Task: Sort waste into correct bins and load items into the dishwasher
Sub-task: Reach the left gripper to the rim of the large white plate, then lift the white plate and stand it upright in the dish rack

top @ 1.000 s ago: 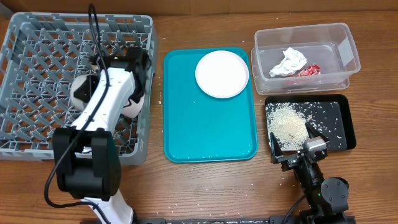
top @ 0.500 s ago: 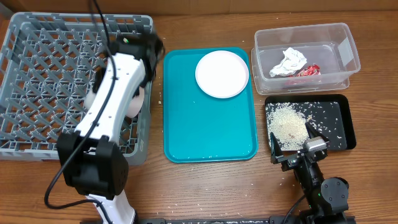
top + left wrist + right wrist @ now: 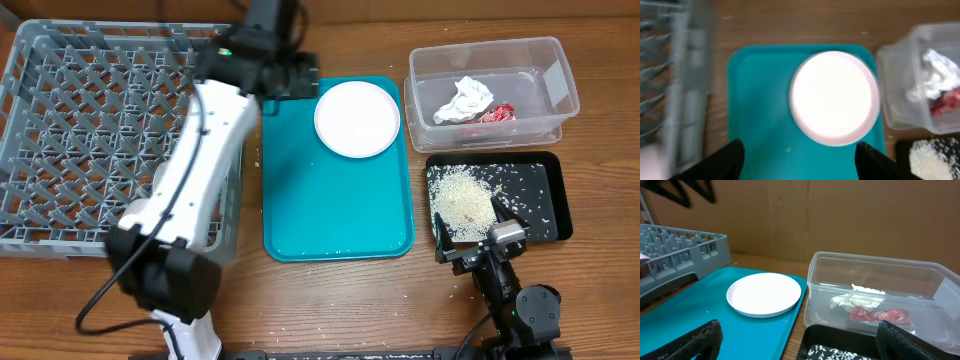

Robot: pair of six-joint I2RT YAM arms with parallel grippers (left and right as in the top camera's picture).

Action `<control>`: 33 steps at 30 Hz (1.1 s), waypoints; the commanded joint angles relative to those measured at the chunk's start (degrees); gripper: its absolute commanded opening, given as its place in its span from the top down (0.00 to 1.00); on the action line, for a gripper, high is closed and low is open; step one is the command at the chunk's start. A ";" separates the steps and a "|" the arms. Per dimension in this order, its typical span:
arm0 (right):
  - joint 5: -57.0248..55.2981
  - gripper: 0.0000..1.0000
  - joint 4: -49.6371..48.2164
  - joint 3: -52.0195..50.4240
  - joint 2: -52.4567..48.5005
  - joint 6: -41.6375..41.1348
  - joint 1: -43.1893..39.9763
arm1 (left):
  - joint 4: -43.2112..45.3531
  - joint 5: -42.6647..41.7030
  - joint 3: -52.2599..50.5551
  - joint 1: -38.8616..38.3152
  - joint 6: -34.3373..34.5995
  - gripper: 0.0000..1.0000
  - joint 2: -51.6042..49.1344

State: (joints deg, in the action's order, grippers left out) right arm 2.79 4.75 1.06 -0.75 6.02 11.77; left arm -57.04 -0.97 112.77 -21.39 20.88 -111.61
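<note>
Swinging off the rack (image 3: 60,120) since the earlier frame, the left end effector (image 3: 799,149) is now hovering over the far left part of the teal tray (image 3: 330,210). Its fingers (image 3: 730,160) are standing spread wide and are gripping nothing. The plate (image 3: 357,119) is lying flat on the tray's far right part, just beside this end effector. The right end effector (image 3: 470,222) is staying where it was, at the near edge of the black tray (image 3: 555,200), fingers spread and carrying nothing. Rice (image 3: 458,195) is lying heaped and scattered in the black tray. The napkin (image 3: 467,99) and wrapper (image 3: 497,113) are sitting side by side in the tub (image 3: 560,75). All of it is resting on the worktop (image 3: 330,300).
</note>
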 commanded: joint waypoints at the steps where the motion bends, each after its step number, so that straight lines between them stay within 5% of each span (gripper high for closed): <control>1: 0.31 0.00 -0.17 -0.59 0.37 -0.20 0.28 | 2.84 -2.29 -3.19 -1.97 -2.84 0.32 -6.82; 12: 0.31 0.00 -0.15 -0.59 0.37 -0.20 0.28 | 4.96 -7.10 -3.34 -0.37 6.01 0.48 -20.68; 14: 0.31 0.00 -0.15 -0.59 0.37 -0.20 0.28 | 5.03 -7.74 -3.34 -0.37 5.95 0.63 -21.22; 16: 0.31 0.00 -0.15 -0.59 0.37 -0.20 0.28 | 4.57 -8.33 -3.30 -0.37 5.90 0.96 -21.18; 25: 0.31 0.00 -0.15 -0.59 0.37 -0.20 0.28 | -11.13 1.03 6.03 6.45 -0.81 0.96 -9.90; 33: 0.31 0.00 -0.15 -0.59 0.37 -0.20 0.28 | -23.54 30.56 9.75 11.19 -4.68 0.96 5.90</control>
State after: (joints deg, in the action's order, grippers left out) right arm 2.79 4.80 1.06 -0.75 6.04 11.77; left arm -77.17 10.44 120.84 -10.11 19.73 -113.40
